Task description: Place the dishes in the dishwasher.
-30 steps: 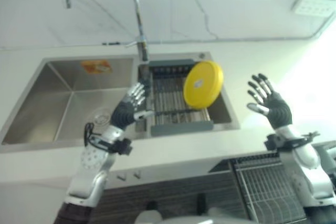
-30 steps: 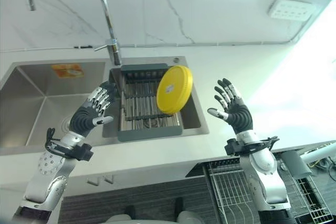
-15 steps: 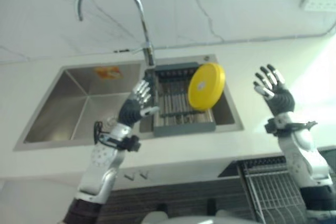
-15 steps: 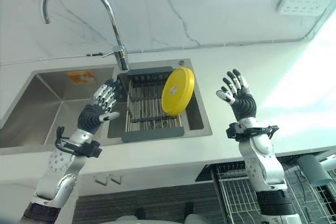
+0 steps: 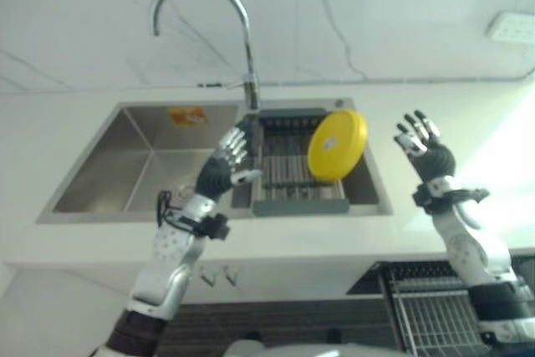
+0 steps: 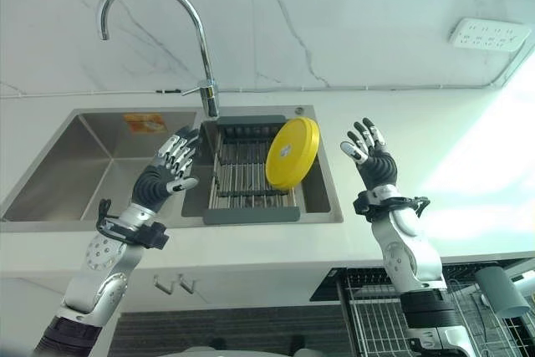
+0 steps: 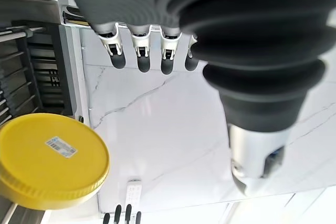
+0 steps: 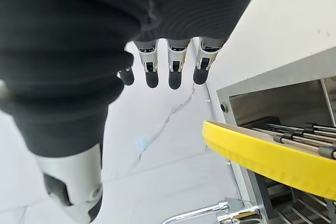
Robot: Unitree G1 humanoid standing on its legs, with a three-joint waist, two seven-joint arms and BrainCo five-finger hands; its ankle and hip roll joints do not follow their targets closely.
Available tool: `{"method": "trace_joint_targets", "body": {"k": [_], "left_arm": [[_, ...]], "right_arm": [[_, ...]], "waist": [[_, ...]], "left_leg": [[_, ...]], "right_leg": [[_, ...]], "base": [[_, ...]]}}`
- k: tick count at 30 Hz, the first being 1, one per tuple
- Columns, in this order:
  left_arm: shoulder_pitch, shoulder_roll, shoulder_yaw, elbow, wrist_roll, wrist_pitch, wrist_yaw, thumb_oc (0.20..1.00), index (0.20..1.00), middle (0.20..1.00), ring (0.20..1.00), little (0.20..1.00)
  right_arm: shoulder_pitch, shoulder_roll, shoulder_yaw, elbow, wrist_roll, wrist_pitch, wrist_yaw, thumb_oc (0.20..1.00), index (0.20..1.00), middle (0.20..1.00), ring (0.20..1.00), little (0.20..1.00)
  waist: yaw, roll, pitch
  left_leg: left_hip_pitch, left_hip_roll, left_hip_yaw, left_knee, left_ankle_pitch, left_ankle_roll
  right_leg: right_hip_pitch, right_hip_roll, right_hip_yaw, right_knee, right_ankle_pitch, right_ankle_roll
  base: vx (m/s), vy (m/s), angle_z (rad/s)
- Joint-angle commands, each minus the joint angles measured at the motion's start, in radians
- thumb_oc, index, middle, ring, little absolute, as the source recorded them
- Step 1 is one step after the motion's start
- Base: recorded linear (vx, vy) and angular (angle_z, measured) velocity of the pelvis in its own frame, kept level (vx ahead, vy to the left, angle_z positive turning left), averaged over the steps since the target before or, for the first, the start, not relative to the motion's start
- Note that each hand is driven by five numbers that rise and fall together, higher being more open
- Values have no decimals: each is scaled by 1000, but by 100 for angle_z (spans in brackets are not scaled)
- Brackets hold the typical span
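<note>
Plate (image 6: 292, 153) leans on edge in the rack (image 6: 249, 175) over the sink (image 6: 100, 165), between the two robot hands and touching neither. Left robot hand (image 6: 166, 175) hovers beside the rack, fingers spread, holding nothing. Right robot hand (image 6: 370, 155) hangs above the table (image 6: 435, 131), likewise spread and unladen.

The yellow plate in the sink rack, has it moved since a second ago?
No. The yellow plate leans on the same right end of the drying rack in the sink; the whole picture shifted, so the camera moved.
</note>
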Motion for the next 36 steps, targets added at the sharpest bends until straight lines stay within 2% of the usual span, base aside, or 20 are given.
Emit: {"method": "trace_joint_targets", "body": {"k": [1, 36], "left_arm": [[-72, 35, 10, 16, 3, -44, -5, 1000, 1000, 1000, 1000, 1000], [-107, 65, -28, 31, -24, -21, 32, 1000, 1000, 1000, 1000, 1000]], "right_arm": [[-101, -12, -21, 30, 23, -14, 18, 1000, 1000, 1000, 1000, 1000], [-269, -46, 84, 346, 39, 132, 8, 1000, 1000, 1000, 1000, 1000]], "waist": [[18, -32, -20], [90, -33, -19]], "left_leg": [[19, 16, 48, 6, -65, -13], [10, 4, 12, 6, -56, -15]], "right_leg": [[56, -62, -36, 2, -85, 56], [86, -72, -97, 2, -97, 62]], "base": [[-3, 20, 13], [-5, 5, 4]]}}
